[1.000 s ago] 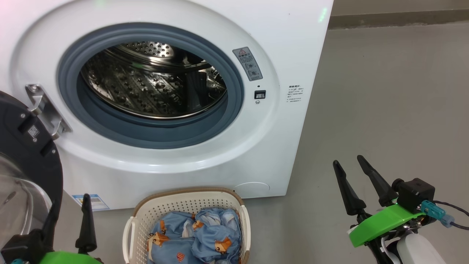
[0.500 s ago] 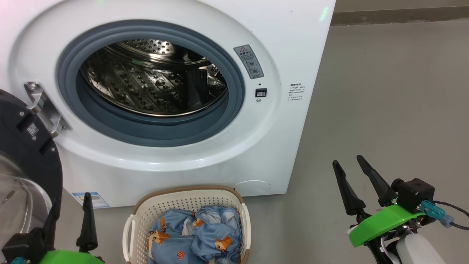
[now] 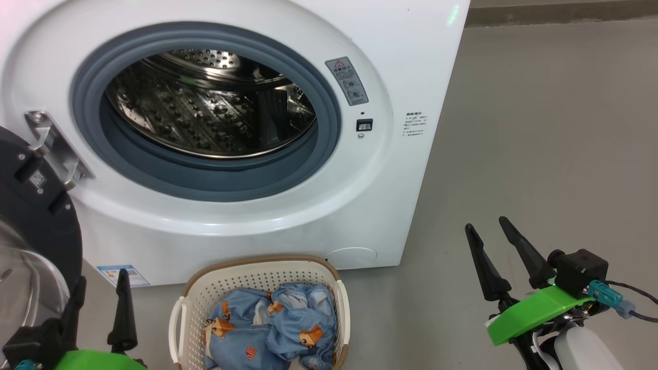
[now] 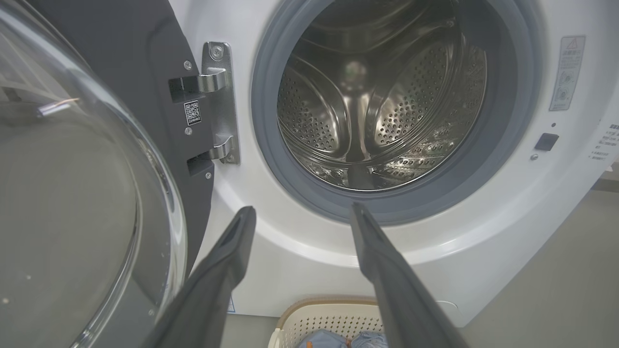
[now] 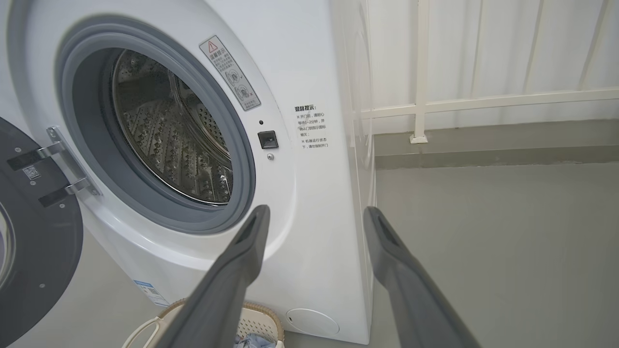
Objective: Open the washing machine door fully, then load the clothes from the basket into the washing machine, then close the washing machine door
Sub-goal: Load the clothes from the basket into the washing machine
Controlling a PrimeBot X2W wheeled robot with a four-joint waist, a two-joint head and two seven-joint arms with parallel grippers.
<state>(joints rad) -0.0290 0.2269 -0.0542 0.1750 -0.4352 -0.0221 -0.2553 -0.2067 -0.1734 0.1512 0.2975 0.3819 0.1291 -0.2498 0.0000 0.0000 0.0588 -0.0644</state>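
Cam nudged, L end effector (image 3: 101, 277) wide by open door (image 3: 36, 216), R end effector (image 3: 486, 224) wide, basket (image 3: 257, 259) between

The washing machine (image 3: 406, 77), a white front-loader, stands with its opening exposed: a grey rubber gasket (image 3: 205, 182) rings the perforated steel drum (image 3: 205, 115). The washing machine door (image 3: 46, 226), black-ringed with a bulging glass window, is swung open on its left-side hinge. The basket (image 3: 257, 260), cream with a brown rim, sits on the floor (image 3: 540, 154) just in front of the machine. It holds the clothes (image 3: 277, 329), crumpled light blue bear-print fabric.
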